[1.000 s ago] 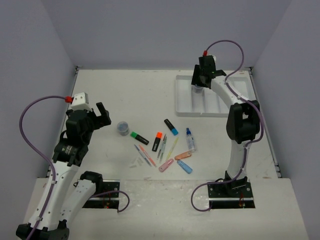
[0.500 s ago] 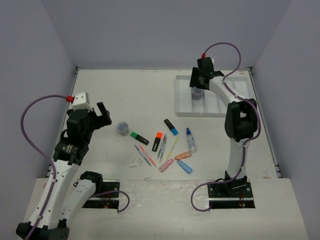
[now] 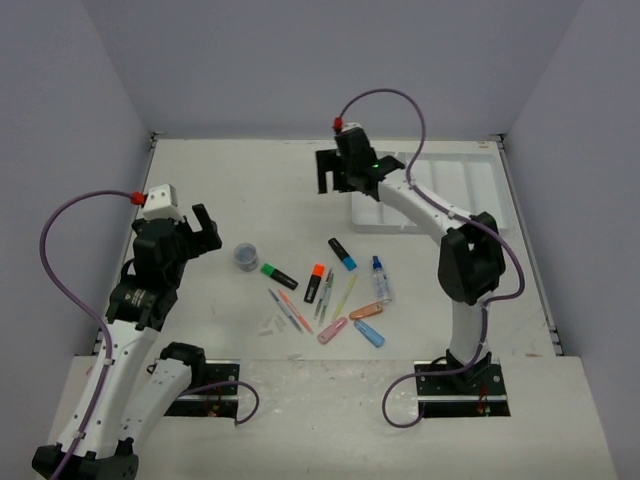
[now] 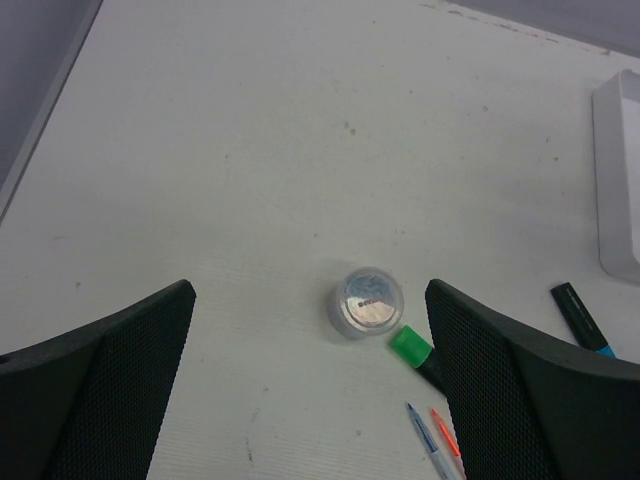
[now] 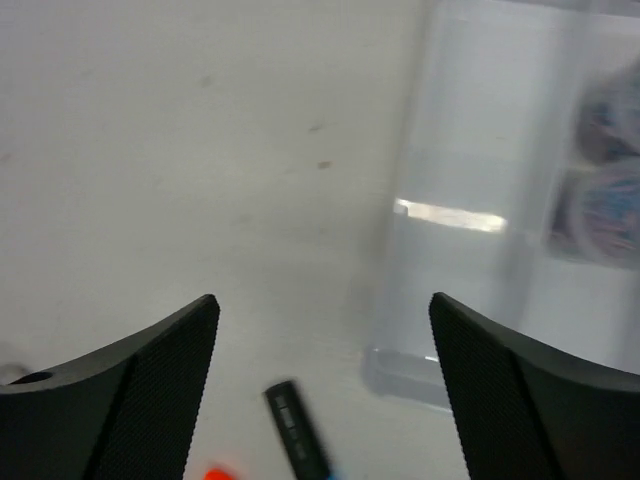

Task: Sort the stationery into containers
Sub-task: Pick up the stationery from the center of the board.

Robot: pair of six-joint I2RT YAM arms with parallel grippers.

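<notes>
White tray [image 3: 462, 178] at the far right edge of the table [image 3: 250, 190], two blurred jars [image 5: 608, 215] in one compartment, right gripper [image 5: 322, 310] spread wide, holding nothing, beside its left rim, left gripper [image 4: 310, 290] spread, empty, facing a third jar [image 4: 367, 302], highlighters [image 3: 280, 276] clustered mid-table.

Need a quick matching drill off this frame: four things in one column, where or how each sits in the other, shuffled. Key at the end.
Things
1. loose round jar
2. white tray
3. right pincer
4. blue-capped bottle

Places / states
a. lying just right of the yellow pen
b. open, empty, by the tray's left edge
c. upright on the table, in front of the left pincer
d. far right part of the table

Pairs: 1-c, 2-d, 3-b, 4-a
</notes>
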